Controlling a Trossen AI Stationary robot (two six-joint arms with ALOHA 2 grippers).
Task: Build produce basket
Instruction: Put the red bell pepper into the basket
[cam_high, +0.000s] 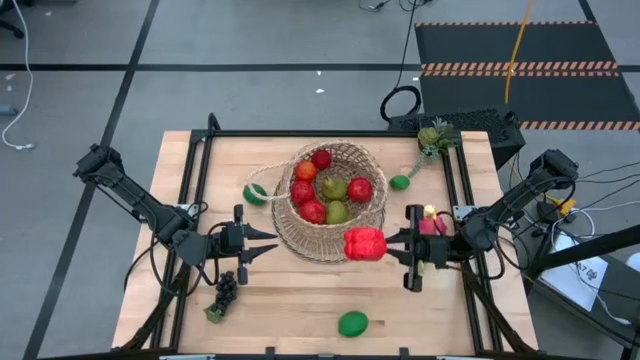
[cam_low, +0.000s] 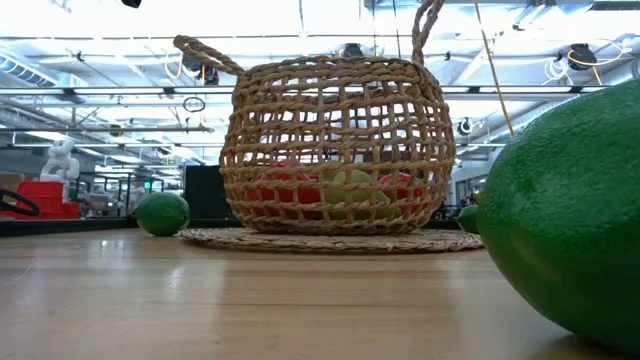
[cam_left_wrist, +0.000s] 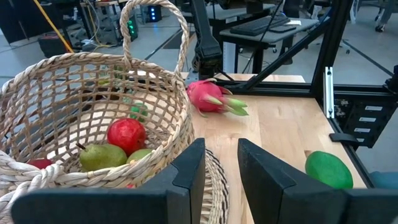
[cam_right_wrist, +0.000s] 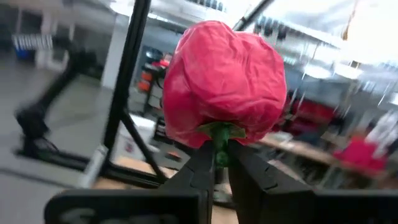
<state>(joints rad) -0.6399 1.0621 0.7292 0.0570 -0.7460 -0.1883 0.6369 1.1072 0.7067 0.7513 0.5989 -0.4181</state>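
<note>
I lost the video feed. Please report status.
Right gripper shut on red pepper, beside basket. Left gripper empty, waiting. Nothing blocking.

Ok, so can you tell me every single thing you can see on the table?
basket: one, tan wicker, table middle
round fruits: five, red to orange-red, in basket
pears: two, green, in basket
bell pepper: one, red, held at basket's edge
limes: three, green, on the table around the basket
grapes: one bunch, dark, near left arm
dragon fruit: one, pink, by right arm
leafy piece: one, greenish, far right corner
left end effector: open, empty
right end effector: shut on pepper stem
</note>
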